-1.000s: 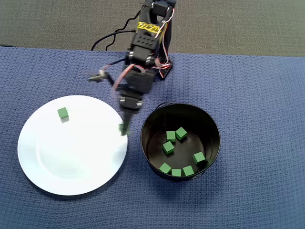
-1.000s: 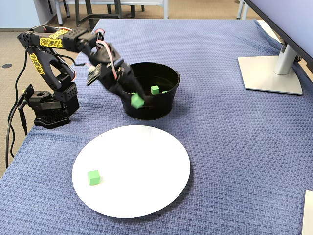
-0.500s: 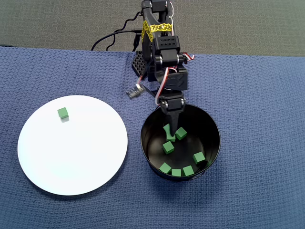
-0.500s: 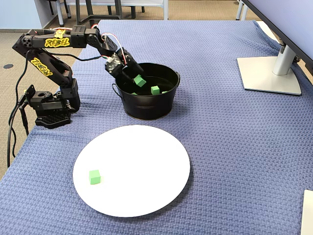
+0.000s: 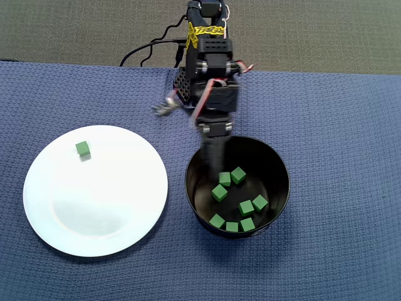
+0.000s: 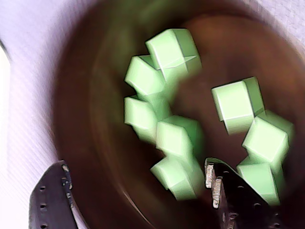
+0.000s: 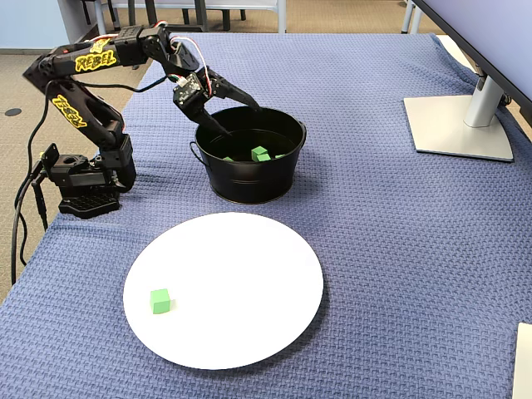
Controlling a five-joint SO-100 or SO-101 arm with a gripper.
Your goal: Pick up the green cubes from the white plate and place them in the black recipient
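Above the black recipient [image 7: 249, 174], the tool [image 7: 238, 119] hangs wide open, empty.

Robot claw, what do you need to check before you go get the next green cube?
1. Claw open and empty: ok, its fingers are spread above the black pot.
2. Last cube dropped in: ok, eight green cubes lie inside the pot in the overhead view.
3. Cube left to fetch: ok, one green cube sits on the white plate.
4. That cube standing free: ok, nothing touches it.
5. Path to the plate clear: ok, only blue cloth lies between.
6. Claw clear of the pot rim: cannot tell, the overhead view is blurred there.
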